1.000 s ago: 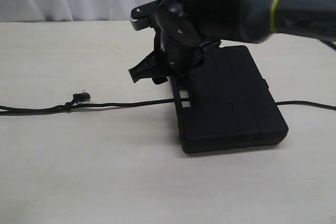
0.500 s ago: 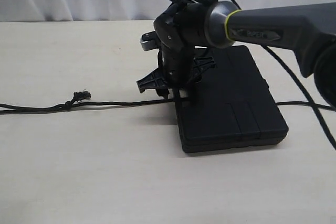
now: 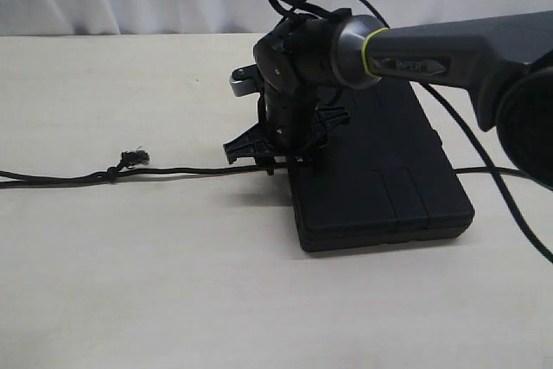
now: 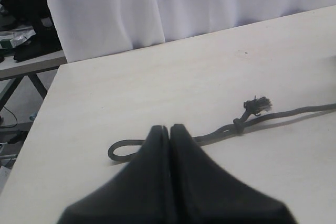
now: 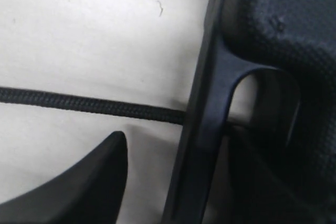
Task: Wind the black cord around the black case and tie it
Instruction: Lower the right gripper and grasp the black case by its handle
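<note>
Black braided cord (image 3: 199, 170) lies flat across the pale tabletop (image 3: 130, 291), coming in from the left side with bare room before and behind it. We see our left gripper (image 4: 169, 129) only in its wrist view: jaws pressed together, tips over the cord's looped end; they do not pinch it. Next come the knot (image 3: 113, 174) and its frayed tuft (image 3: 133, 159). The cord then meets the case's left edge and passes under the handle bar (image 5: 210, 93). Our right gripper (image 3: 275, 155) stands there, jaws apart and gripping nothing, one finger (image 5: 89, 177) on the tabletop side near the cord, not touching it. Right of the middle, the case (image 3: 380, 170) lies flat, and the cord leaves its right edge.
</note>
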Controlling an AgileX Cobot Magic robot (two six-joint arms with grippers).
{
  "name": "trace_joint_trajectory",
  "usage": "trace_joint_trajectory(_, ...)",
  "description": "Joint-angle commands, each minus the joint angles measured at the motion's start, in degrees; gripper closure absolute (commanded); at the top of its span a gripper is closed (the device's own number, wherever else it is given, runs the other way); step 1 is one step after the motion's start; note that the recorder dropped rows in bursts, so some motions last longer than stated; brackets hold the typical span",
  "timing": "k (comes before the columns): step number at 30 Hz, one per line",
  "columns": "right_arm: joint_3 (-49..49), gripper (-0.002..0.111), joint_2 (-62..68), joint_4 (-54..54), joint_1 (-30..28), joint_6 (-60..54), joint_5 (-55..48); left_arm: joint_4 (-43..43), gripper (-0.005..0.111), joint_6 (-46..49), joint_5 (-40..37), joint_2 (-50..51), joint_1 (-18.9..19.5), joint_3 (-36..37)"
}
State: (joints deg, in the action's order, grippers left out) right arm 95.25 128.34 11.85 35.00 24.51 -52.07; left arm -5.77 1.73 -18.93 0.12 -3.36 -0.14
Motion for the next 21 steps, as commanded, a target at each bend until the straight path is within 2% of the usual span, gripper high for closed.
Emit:
trace_joint_trajectory(1, 0.0, 0.064, -0.1, -0.2, -0.3, -0.6, 0.3, 0.5, 0.107, 0.2, 0.5, -0.1, 0.1, 0.1)
trace_joint_trajectory(15, 0.0, 0.104, -0.1, -0.2, -0.3, -0.6, -2.6, 0.5, 0.107, 0.2, 0.5, -0.1, 0.1, 0.1)
trace_joint_trajectory(21, 0.0, 0.104, -1.2, -0.2, -0.3, -0.6, -4.1, 0.5, 0.107, 0.2, 0.5, -0.1, 0.1, 0.1)
